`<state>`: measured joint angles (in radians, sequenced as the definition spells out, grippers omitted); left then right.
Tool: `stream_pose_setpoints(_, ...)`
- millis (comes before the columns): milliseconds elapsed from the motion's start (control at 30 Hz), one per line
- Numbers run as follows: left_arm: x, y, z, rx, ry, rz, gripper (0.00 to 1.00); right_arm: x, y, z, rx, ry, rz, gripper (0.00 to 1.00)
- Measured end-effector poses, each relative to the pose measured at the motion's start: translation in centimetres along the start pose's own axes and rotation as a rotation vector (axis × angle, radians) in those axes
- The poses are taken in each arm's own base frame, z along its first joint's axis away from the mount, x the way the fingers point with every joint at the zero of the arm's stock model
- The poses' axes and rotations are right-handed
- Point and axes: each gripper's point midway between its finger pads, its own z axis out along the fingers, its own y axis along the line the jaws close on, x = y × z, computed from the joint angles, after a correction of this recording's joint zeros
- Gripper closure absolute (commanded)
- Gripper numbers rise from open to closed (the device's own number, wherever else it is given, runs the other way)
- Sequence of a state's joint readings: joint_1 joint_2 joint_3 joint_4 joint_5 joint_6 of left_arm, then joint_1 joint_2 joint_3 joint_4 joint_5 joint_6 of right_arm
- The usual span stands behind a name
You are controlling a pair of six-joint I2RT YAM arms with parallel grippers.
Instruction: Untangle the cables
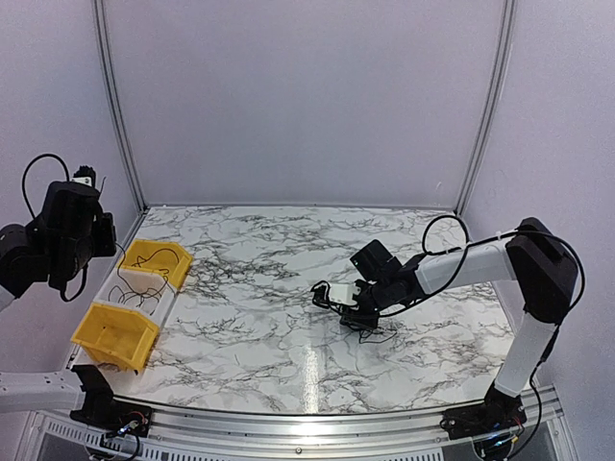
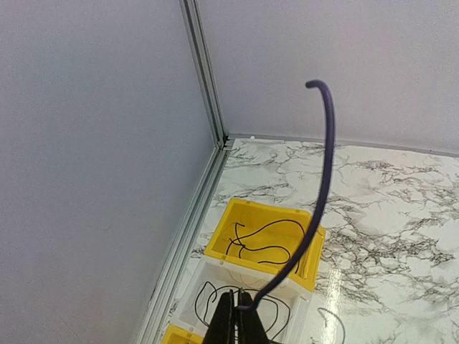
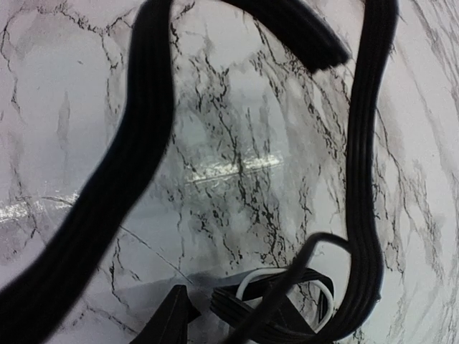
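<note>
Around the whole rig, plain pale walls (image 1: 307, 96) on a metal frame close us in. Below them the white marble-patterned table (image 1: 250, 355) lies glossy, throwing back a streak of light near its front edge.

We have the right arm (image 1: 461, 264) stretched low toward the table's middle, its right gripper (image 1: 348, 309) down on the clump of cables (image 1: 370, 331). We judge it is there to pin or pick at the knot. From its wrist view the cables loop close to the lens, and we can tell that the jaws are partly open.

We hold the left arm (image 1: 58, 240) high at the table's left edge, above a row of bins: a yellow bin (image 2: 240, 209), a white tray (image 2: 204, 283) just beside it, and a second yellow bin (image 1: 110, 341) nearest us. Loose wires (image 2: 264, 249) lie coiled in the first two, so we take this row for the sorting place.

The left gripper (image 2: 237, 322) is pinched closed on a single strand (image 2: 328, 165), which arcs stiffly upward, poised above the bins, likely for dropping.
</note>
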<state>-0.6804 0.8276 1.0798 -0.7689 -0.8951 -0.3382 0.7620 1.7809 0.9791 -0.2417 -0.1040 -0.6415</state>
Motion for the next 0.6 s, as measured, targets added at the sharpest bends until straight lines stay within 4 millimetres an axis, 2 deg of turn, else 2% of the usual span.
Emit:
stream_pose_setpoints(133, 0.5, 1.1, -0.6, -0.019, 0.025, 0.024, 1.0, -0.1, -0.1, 0.1, 0.001, 0.001, -0.005, 0.64)
stream_pose_setpoints(333, -0.8, 2.6, -2.0, -0.024, 0.025, 0.002, 1.0, -0.2, 0.0, 0.2, 0.0, -0.001, -0.014, 0.64)
stream_pose_setpoints(600, 1.1, 4.3, -2.7, -0.044, 0.057, 0.0, 1.0, -0.6, 0.0, 0.3, -0.001, -0.004, -0.025, 0.63)
